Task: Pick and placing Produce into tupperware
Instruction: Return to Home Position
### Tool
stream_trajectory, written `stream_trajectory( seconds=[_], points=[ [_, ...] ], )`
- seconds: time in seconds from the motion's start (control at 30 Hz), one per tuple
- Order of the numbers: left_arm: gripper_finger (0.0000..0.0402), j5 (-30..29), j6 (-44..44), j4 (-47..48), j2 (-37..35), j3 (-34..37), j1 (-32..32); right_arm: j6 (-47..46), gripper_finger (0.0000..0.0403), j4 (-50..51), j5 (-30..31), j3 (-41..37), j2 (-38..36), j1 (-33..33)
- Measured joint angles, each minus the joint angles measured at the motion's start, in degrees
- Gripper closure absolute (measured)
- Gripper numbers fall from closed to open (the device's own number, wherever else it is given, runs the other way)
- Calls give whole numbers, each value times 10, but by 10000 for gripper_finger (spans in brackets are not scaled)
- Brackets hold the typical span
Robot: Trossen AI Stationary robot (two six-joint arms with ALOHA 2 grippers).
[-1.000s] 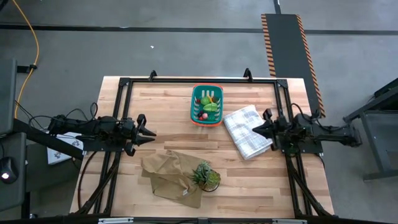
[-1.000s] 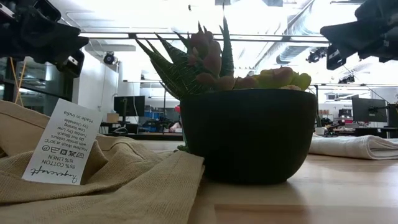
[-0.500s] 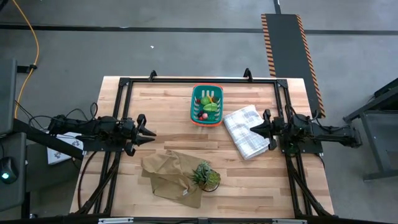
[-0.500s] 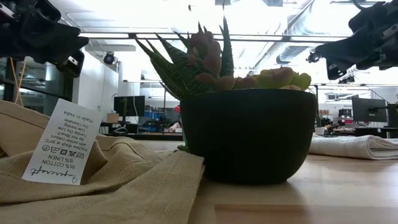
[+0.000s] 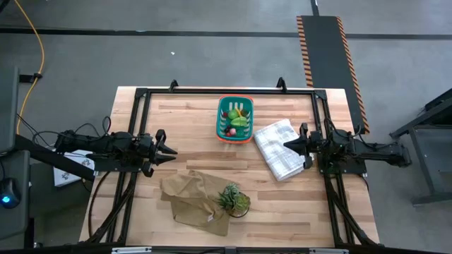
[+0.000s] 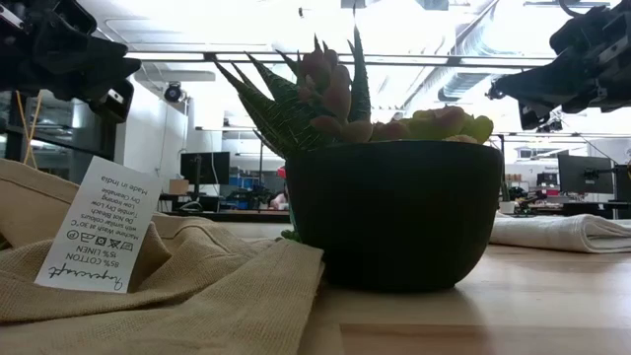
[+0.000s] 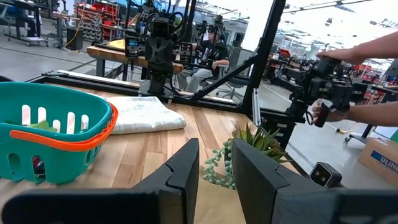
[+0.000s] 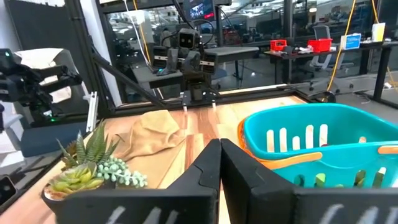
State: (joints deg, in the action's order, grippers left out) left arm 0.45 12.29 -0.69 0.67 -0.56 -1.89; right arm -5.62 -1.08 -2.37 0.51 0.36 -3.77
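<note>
One pale wooden table (image 5: pixel 191 116) – and I saw no loose produce on its boards, so I judged the packing done, with only parking my arms to go. My two arms hung over opposite ends. The left gripper (image 5: pixel 168 149) had its fingers a little spread, with nothing between them. The right gripper (image 5: pixel 288 145) was pressed together on nothing, above the edge of the white cloth.

Two cloths: one crumpled tan linen cloth (image 5: pixel 187 197) and one folded white checked cloth (image 5: pixel 275 152). One teal slotted plastic basket with an orange-red edge (image 5: pixel 220 118) sat at the far middle, just beside the white cloth. One spiky green plant in a dark pot (image 5: pixel 233 199) stood on the tan cloth.

Inside the basket lay the small toy produce (image 5: pixel 239 121) – light green lumps and at least one red ball. I could not make out the full count.
</note>
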Motion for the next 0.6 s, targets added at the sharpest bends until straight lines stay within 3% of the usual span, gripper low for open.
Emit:
stream_trajectory(
  seconds=[0.6],
  points=[
    [318,0,0,0,0,0,0,-34,403,1,0,0,115,0]
  ],
)
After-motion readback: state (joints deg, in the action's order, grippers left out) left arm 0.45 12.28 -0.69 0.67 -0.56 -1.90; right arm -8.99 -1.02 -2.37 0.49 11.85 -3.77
